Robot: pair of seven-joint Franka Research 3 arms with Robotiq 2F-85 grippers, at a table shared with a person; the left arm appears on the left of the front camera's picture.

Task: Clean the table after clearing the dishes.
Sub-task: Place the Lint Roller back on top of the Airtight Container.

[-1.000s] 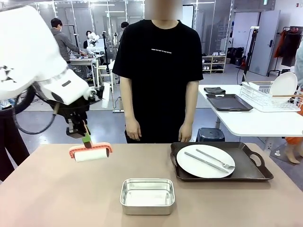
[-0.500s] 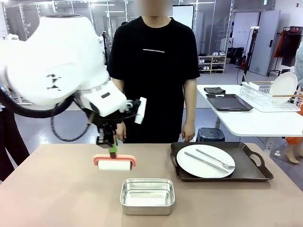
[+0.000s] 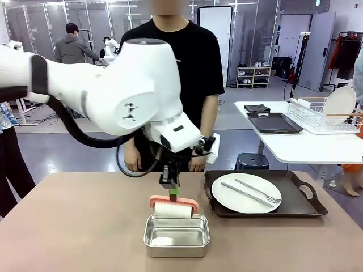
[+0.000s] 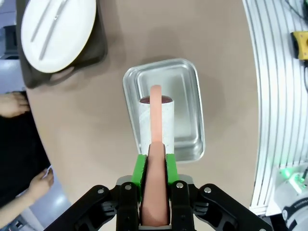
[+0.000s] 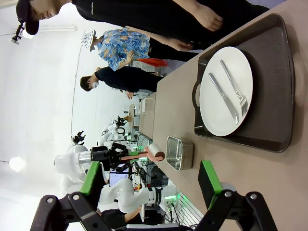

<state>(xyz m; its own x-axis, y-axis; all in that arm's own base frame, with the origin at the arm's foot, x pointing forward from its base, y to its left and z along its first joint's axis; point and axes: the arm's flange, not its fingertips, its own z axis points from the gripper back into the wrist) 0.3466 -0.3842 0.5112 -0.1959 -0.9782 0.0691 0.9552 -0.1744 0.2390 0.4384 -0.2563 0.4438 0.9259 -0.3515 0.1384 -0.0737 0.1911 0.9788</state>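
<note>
My left gripper (image 3: 170,184) (image 4: 155,166) is shut on the salmon handle of a cleaning roller (image 3: 173,208) (image 4: 144,120). The roller's white roll hangs over the small steel pan (image 3: 177,245) (image 4: 192,82) at the front middle of the beige table (image 3: 74,226). To the right, a white plate (image 3: 238,198) (image 4: 57,26) (image 5: 216,96) with a knife and fork lies on a dark handled tray (image 3: 300,204) (image 5: 274,86). My right gripper (image 5: 151,180) stands open, high above the table, with nothing between its green pads.
A person stands at the table's far edge, with a hand (image 4: 41,180) near the roller's side of it. A white side table (image 3: 306,147) at the right carries an empty dark tray (image 3: 274,122) and a wire rack (image 3: 317,119) with a plate.
My left arm has swung to the right with the roller, from over the table's left part to above the steel pan, and has lowered it. The plate and tray have not moved.
</note>
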